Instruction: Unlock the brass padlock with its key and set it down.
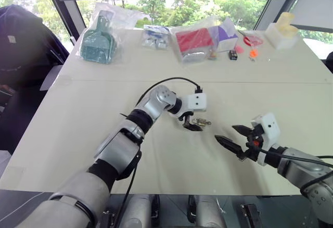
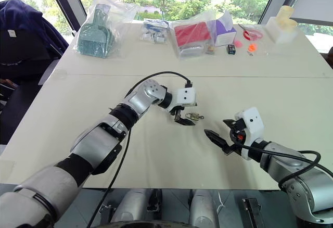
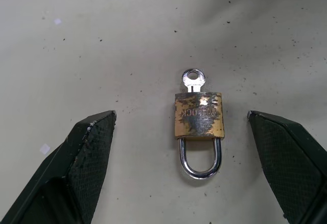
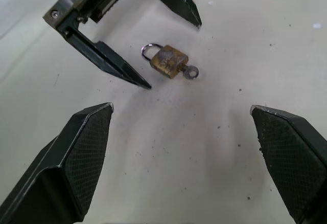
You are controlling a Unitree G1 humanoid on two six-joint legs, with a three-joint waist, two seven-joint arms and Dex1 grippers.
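Between my left gripper's (image 3: 181, 168) two black, cross-hatched fingers (image 3: 84, 155), on the pale speckled tabletop (image 3: 102, 40), lies the small brass padlock (image 3: 199, 115), a tarnished yellow rectangular body with a thin silvery U-shaped shackle (image 3: 200, 158). Its shackle end points back toward my fingers and looks seated in the body, so I judge the lock not yet opened. A small silver key (image 3: 193, 80) with a round eyelet head sticks out of the far end of the body, already inserted. My left fingers are parted, one on each side of the lock, well clear of it and touching nothing; they straddle it so that closing would pinch the brass body across its width.

My right gripper (image 4: 181, 132) hangs nearby, its two black fingers spread wide and empty, aimed at the same lock. From this side the padlock lies flat beyond my right fingertips, with the key head pointing toward the right-hand finger and the shackle toward my left gripper's dark tips. I judge this layout is deliberate: the left fingers should hold the body steady while the right fingers take the key head and turn it. The lock is tiny next to either finger, so a poorly centred squeeze could skid it across the smooth table.
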